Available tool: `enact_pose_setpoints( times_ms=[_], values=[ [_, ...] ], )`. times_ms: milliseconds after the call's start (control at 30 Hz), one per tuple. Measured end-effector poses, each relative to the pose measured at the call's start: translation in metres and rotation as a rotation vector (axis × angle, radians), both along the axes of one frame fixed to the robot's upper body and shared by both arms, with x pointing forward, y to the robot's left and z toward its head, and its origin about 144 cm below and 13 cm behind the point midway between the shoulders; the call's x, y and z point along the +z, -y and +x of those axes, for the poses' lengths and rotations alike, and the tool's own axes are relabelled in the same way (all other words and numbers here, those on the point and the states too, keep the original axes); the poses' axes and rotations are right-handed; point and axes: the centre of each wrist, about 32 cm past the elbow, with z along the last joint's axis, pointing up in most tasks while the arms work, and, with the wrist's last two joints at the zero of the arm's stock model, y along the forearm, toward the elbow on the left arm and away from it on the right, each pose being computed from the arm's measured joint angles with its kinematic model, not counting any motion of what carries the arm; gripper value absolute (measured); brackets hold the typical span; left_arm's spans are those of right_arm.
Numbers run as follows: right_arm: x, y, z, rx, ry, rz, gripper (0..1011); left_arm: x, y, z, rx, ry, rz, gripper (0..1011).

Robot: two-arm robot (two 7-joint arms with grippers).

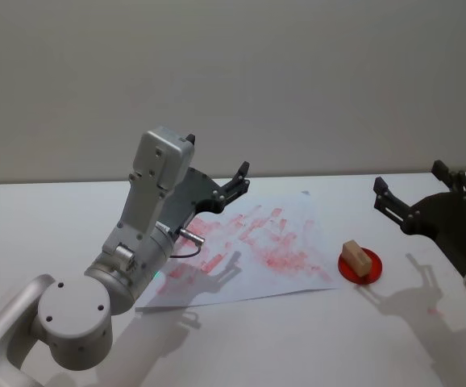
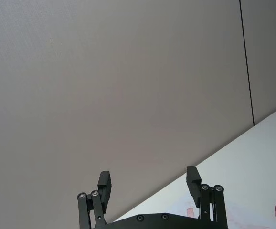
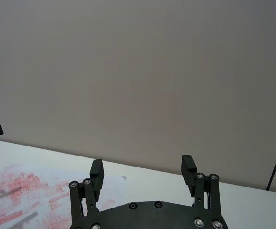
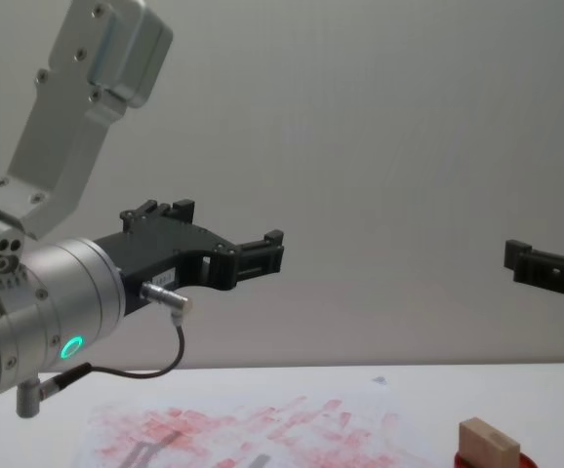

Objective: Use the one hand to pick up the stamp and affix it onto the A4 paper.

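The pale wooden stamp (image 1: 356, 256) sat on a round red ink pad (image 1: 346, 272), just beside the right edge of the A4 paper (image 1: 297, 238). The paper, smeared with red prints, lay mid-counter (image 1: 297, 339). The left pincer (image 2: 148, 177) hung open and empty, raised over the paper's left side. The right pincer (image 3: 143, 167), also open and empty, hovered near the counter's right edge, apart from the stamp.

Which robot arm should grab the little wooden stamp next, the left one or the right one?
Probably the right. The stamp sits on the red ink pad, to the right of the A4 paper and nearer the open right gripper. The open left gripper hangs farther left.
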Motion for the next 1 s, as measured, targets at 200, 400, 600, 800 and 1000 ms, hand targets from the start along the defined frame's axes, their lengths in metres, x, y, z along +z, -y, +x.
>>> enact_pose_setpoints(
  times_ms=[200, 400, 600, 800, 1000],
  values=[
    [0.0000, -0.0002, 0.0000, 0.000, 0.000, 0.000, 1001, 0.0000, 0.0000, 0.0000, 0.000, 0.000, 0.000, 1001],
    [-0.0001, -0.0003, -0.0001, 0.001, 0.000, 0.000, 1001, 0.0000, 0.0000, 0.0000, 0.000, 0.000, 0.000, 1001],
    [-0.0001, -0.0003, -0.0001, 0.001, 0.000, 0.000, 1001, 0.0000, 0.0000, 0.0000, 0.000, 0.000, 0.000, 1001],
    [-0.0001, -0.0003, 0.0000, 0.001, 0.000, 0.000, 1001, 0.0000, 0.0000, 0.0000, 0.000, 0.000, 0.000, 1001],
    [-0.0001, -0.0003, 0.0000, 0.001, 0.000, -0.001, 1001, 0.0000, 0.0000, 0.0000, 0.000, 0.000, 0.000, 1001]
  ],
)
